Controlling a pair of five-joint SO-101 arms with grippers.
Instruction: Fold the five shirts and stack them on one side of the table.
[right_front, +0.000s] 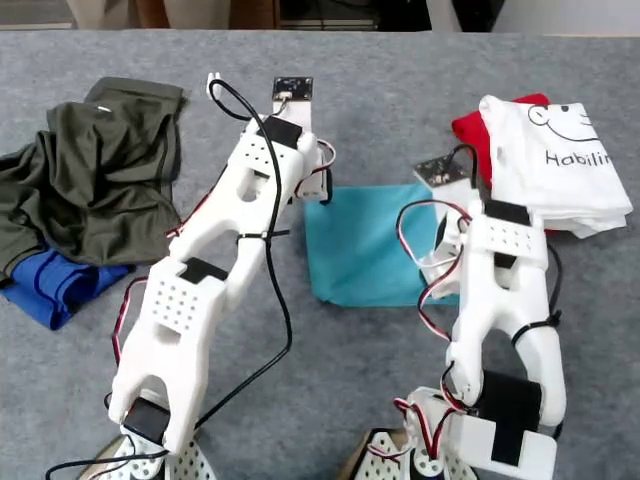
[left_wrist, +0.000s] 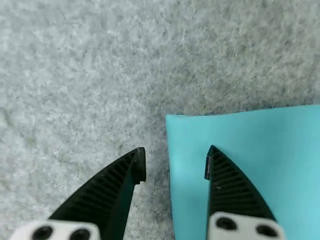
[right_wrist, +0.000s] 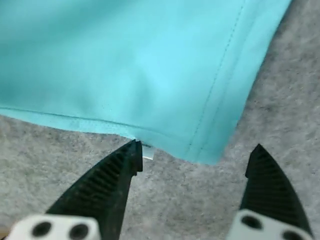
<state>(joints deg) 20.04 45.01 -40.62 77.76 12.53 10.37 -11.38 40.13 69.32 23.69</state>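
Grey table (right_front: 400, 100): olive heap (right_front: 95, 190) one end, folded white shirt (right_front: 555, 160) the other. Teal shirt (right_front: 370, 245) lies flat mid-table; soft, light, likely limp, so pinch corners. Left gripper (left_wrist: 175, 160) open, empty, straddling its edge; right gripper (right_wrist: 196, 152) wide open, empty, at a corner. Right wrist view gives hem stitching; high view gives the piles.

We seem to be in a robotics lab or workshop, not a home: a table (right_front: 400, 90) covered in grey felt bears a white plastic left arm (right_front: 215, 260) and right arm (right_front: 505, 290) with exposed wiring (right_front: 287, 318), beside a heap of shirts (right_front: 95, 190).
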